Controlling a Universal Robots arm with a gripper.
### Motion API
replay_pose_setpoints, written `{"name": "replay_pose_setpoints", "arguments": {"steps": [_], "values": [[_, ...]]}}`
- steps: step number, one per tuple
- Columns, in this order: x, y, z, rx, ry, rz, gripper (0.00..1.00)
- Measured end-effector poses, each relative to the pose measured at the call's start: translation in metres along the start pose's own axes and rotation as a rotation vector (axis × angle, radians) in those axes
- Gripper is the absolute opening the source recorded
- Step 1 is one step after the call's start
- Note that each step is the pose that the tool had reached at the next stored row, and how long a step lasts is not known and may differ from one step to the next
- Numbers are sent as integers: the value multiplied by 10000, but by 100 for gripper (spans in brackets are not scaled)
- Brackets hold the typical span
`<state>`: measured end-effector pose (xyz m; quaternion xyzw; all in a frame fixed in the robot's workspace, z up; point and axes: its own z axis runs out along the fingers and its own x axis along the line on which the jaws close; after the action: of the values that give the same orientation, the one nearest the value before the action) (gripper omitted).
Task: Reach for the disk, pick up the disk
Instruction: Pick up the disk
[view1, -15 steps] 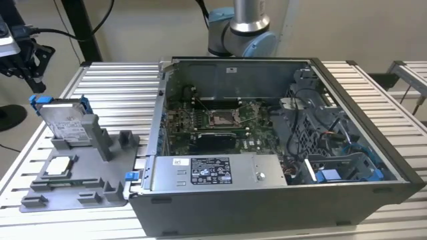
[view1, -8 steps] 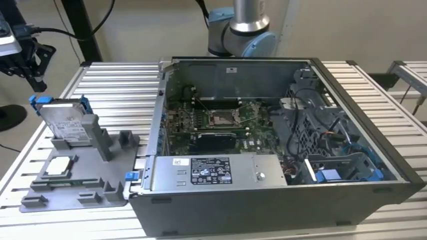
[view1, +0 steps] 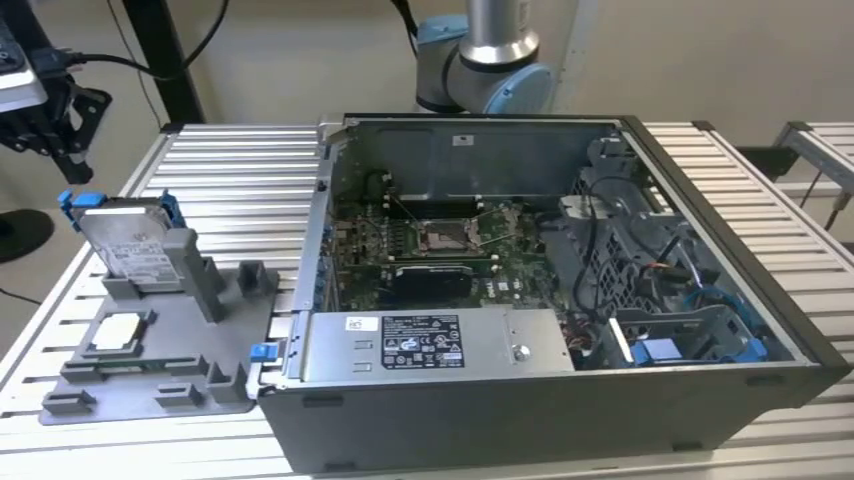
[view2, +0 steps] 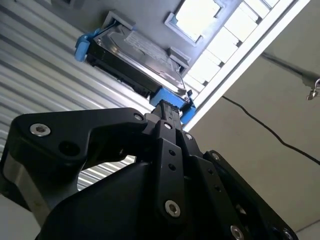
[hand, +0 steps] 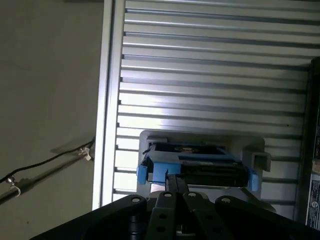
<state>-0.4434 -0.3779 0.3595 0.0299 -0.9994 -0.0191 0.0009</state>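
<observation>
The flat silver-metal, blue-bracketed disk (view1: 131, 240) stands tilted on edge in a grey plastic holder (view1: 187, 335) on the slatted worktop (view1: 227, 170), just below the empty, closed-looking black hand (hand: 174, 180); likely stiff, weighty, shock-sensitive, best pinched across its flat faces.

Exterior view: even, soft light. Table (view1: 227, 160) slats bright, case (view1: 467, 160) interior darker, shaded by its own walls. Second wrist view: high contrast. Chip (view2: 197, 15) blown out to white, slats streaked with glare, gripper (view2: 165, 106) body dark with faint sheen. First wrist view: dim overall, 1 bright reflection band across the slats. Cable (hand: 45, 162) throws a soft shadow on the floor (hand: 45, 75).
</observation>
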Motion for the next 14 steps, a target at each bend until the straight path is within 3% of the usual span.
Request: {"name": "replay_pose_setpoints", "arguments": {"steps": [14], "values": [[8, 2, 1, 11, 68, -1780, 0]]}}
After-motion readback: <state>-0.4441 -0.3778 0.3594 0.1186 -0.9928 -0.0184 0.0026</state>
